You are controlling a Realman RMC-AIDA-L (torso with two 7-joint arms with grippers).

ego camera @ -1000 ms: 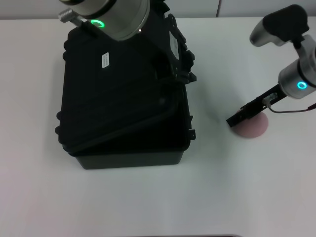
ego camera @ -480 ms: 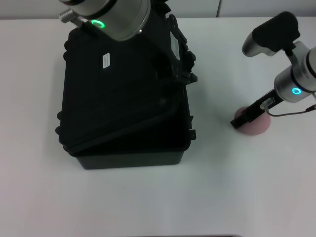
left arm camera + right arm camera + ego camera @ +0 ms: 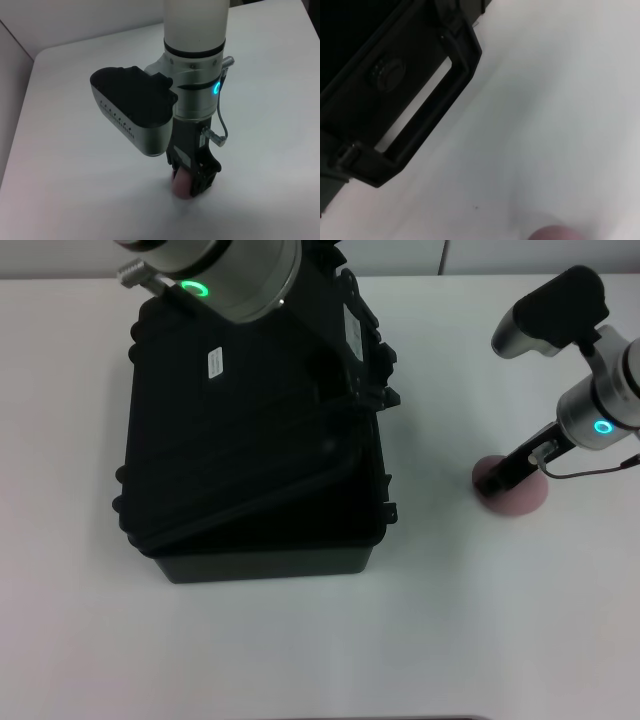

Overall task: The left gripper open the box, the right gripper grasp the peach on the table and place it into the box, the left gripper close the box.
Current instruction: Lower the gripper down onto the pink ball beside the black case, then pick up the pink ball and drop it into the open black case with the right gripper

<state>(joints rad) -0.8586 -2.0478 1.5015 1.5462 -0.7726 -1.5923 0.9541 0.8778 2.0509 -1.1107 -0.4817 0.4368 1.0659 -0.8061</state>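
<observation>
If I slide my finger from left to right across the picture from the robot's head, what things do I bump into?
The box with its lid up, then bare white table, then the peach with the right tool down on it.
</observation>
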